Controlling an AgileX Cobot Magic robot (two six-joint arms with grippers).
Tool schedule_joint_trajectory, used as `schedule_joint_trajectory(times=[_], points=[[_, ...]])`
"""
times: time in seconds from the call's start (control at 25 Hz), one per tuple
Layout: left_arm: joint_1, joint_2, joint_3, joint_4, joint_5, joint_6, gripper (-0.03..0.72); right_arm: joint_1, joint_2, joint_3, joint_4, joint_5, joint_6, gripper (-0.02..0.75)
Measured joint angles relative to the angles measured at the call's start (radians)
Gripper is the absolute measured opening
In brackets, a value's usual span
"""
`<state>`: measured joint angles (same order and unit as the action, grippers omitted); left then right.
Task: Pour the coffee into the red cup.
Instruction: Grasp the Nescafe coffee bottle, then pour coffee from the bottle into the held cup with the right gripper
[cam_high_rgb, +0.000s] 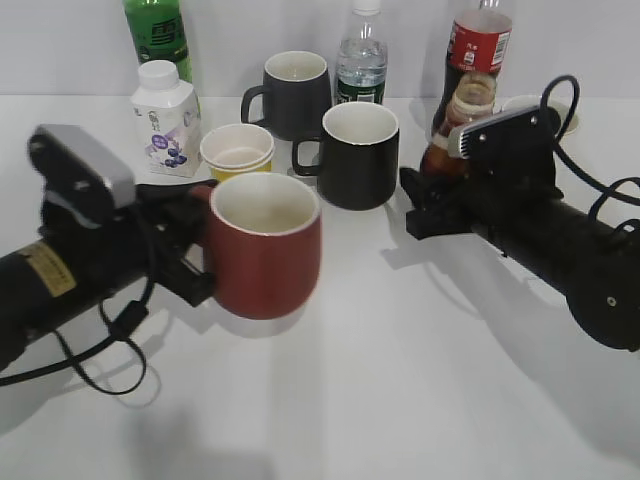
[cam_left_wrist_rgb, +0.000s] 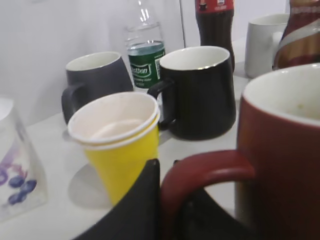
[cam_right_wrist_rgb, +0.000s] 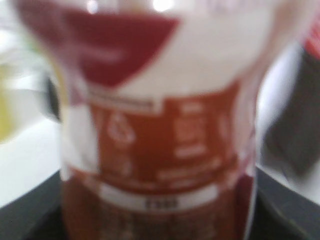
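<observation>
- Left hand (cam_high_rgb: 195, 262): closed on the loop handle of the red cup (cam_high_rgb: 265, 245), which is held up above the counter, left of centre.
- Right hand (cam_high_rgb: 425, 205): around the upright coffee bottle (cam_high_rgb: 462, 125); firm grip cannot be told.
- Step: securing the bottle. Next, judged: lift, carry over the cup, tilt.

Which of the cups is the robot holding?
The red cup, nearest the camera. The left gripper is shut on its handle. The two black mugs and the yellow paper cup stand free behind it.

exterior slants down frontally, wrist views close, only the left one shows red cup (cam_high_rgb: 265, 245)
</observation>
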<state>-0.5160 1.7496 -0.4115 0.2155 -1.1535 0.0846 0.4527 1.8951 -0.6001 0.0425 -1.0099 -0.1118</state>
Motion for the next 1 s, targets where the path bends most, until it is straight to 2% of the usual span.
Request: schedule_joint_trajectory(times=[0.2, 0.52, 0.76, 1.0], points=[[0.0, 0.047, -0.057, 0.113, 0.029, 0.0, 0.046, 0.0, -0.005, 0.0, -0.113, -0.074, -0.058, 0.503], [0.0, 0.058, -0.092, 0.127, 0.036, 0.0, 0.046, 0.0, -0.031, -0.028, -0.128, -0.111, -0.327, 0.503], [0.0, 0.058, -0.097, 0.131, 0.036, 0.0, 0.046, 0.0, -0.031, -0.09, -0.171, -0.118, -0.438, 0.503], [0.0, 0.059, -0.111, 0.219, 0.036, 0.0, 0.046, 0.0, -0.031, -0.097, -0.251, -0.118, -0.568, 0.503]])
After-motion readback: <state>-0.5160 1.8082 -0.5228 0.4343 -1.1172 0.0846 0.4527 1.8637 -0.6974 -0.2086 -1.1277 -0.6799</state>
